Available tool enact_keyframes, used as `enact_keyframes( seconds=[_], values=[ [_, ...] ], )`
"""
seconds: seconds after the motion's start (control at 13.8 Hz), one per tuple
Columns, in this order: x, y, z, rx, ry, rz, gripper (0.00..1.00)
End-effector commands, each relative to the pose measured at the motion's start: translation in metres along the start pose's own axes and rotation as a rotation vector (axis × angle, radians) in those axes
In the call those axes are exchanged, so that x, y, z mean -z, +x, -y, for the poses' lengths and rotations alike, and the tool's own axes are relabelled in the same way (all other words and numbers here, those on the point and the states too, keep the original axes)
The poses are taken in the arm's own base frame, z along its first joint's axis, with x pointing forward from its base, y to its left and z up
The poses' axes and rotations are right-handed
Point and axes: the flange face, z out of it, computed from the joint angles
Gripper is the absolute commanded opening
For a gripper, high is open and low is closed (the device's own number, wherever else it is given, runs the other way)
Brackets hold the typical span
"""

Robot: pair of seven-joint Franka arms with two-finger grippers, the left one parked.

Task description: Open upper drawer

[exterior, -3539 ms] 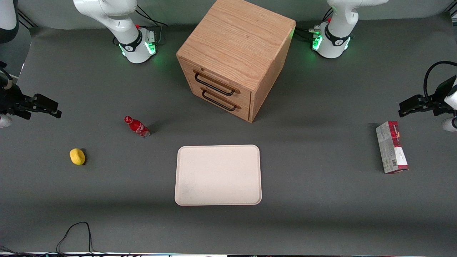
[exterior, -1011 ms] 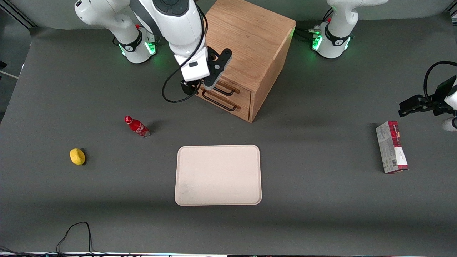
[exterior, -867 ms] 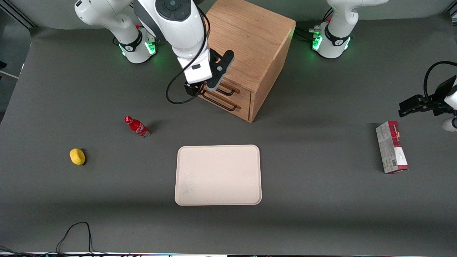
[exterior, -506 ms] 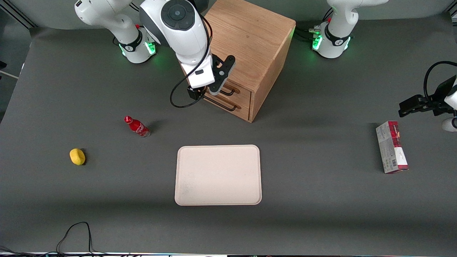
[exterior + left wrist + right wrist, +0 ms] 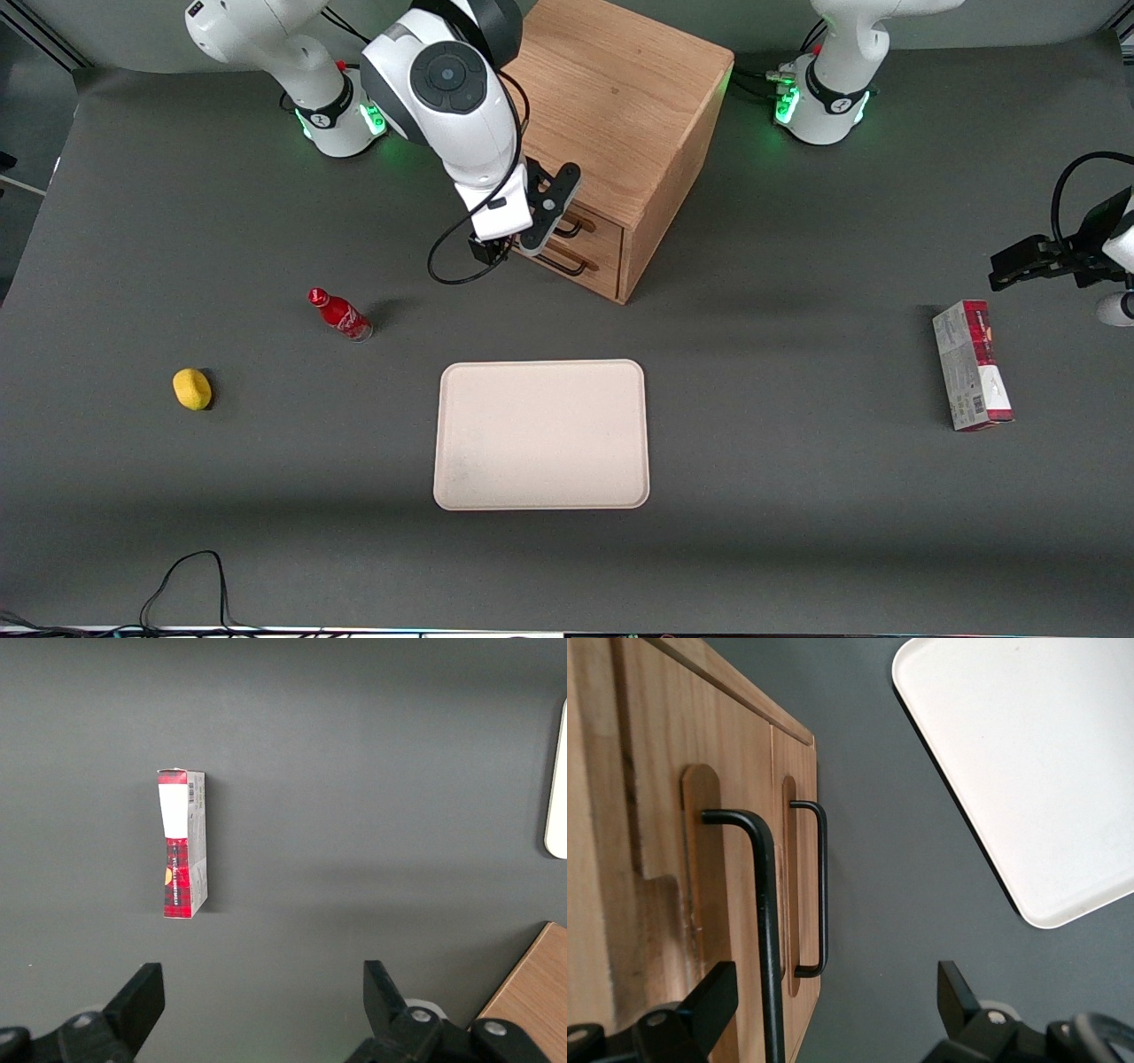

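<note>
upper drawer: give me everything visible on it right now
The upper drawer is the top one of two in the oak-look cabinet, above the bottom drawer. Its front is light wood grain with a long thin black bar handle set over an oval recess. It looks shut, about flush with the bottom drawer's front. The gripper hangs open in front of it, its fingers straddling the handle without clamping it. In the front view the wrist hides most of the drawer.
</note>
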Motion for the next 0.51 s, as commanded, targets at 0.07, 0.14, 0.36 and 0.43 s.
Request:
enact_keyframes(
  seconds=[0.07,0.14,0.36,0.43],
  values=[
    [-0.009,-0.009,0.000,0.018,0.003,-0.010,1.00],
    [-0.011,-0.010,-0.001,0.017,0.004,-0.009,1.00],
    [-0.016,-0.008,-0.002,0.016,0.004,-0.009,1.00],
    [-0.017,-0.009,-0.004,0.014,0.002,-0.009,1.00]
  ],
)
